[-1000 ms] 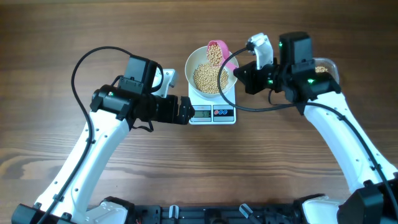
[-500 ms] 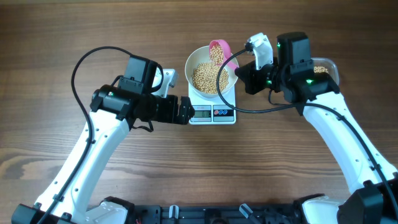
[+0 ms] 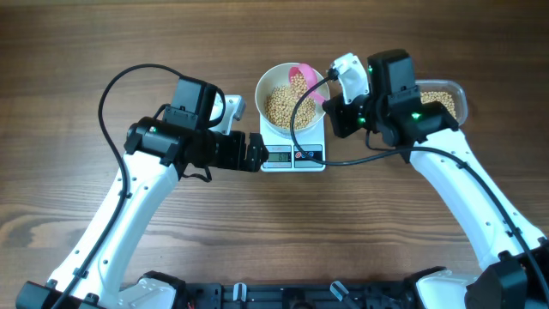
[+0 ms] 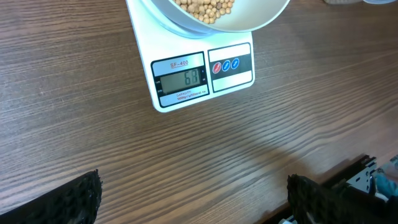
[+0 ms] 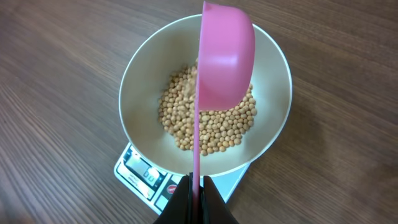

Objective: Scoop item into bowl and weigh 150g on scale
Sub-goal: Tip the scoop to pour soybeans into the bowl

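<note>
The white bowl (image 3: 268,86) stands on the scale (image 3: 292,156) and holds a heap of tan beans (image 3: 283,105). My right gripper (image 3: 334,105) is shut on the thin handle of a pink scoop (image 3: 307,79). In the right wrist view the scoop (image 5: 227,59) is rolled on its side above the beans (image 5: 211,127), inside the bowl's rim (image 5: 134,87). That gripper (image 5: 196,193) pinches the handle over the scale (image 5: 140,171). My left gripper (image 3: 254,153) is open, just left of the scale. In its wrist view the left gripper (image 4: 199,208) has bare table between its fingers, and the display (image 4: 182,78) is lit.
A clear plastic tub (image 3: 444,96) with more beans sits behind the right arm at the back right. A black cable (image 3: 297,120) from the right wrist loops over the bowl's near edge and the scale. Bare wooden table lies all round.
The right gripper has shifted a little left and rolled the scoop from mouth-up with beans to its side over the bowl. The left arm has not moved.
</note>
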You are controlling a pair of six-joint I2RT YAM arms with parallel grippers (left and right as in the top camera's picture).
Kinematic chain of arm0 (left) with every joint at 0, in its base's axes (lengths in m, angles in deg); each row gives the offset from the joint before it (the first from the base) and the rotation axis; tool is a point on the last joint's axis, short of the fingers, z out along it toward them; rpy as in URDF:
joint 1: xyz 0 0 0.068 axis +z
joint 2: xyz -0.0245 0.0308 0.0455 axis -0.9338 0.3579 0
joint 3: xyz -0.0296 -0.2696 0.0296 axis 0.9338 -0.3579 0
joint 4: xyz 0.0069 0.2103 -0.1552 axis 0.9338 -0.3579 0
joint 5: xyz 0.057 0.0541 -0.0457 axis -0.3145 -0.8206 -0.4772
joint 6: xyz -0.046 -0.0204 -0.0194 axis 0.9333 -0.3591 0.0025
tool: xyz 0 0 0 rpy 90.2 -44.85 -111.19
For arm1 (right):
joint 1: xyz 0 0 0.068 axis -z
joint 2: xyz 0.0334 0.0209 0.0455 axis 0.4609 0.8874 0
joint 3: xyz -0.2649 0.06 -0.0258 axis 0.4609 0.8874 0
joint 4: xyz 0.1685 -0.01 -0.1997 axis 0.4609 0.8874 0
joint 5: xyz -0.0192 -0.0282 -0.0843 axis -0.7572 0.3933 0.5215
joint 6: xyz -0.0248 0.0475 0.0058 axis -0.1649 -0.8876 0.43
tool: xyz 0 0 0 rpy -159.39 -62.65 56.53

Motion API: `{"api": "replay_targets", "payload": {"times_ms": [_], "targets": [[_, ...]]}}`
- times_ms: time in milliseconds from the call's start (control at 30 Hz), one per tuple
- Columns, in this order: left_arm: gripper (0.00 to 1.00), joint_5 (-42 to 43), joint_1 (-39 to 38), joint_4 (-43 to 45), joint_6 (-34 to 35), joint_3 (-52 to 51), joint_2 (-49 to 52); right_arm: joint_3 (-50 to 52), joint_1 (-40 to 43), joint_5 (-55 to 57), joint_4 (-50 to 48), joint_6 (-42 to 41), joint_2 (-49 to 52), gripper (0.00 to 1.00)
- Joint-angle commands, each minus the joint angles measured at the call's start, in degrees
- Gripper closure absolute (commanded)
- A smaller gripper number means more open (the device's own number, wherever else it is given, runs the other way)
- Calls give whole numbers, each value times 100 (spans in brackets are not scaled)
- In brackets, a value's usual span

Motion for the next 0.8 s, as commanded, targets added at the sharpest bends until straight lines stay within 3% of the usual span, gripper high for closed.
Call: {"api": "replay_targets", "payload": {"times_ms": [0,767], "targets": [[0,92,-24,11,-4,-15,28,-42,-50,232,11,199,-96,95],[0,92,-24,11,-4,-15,28,-44,-970,1993,131,1106,-184,96]]}}
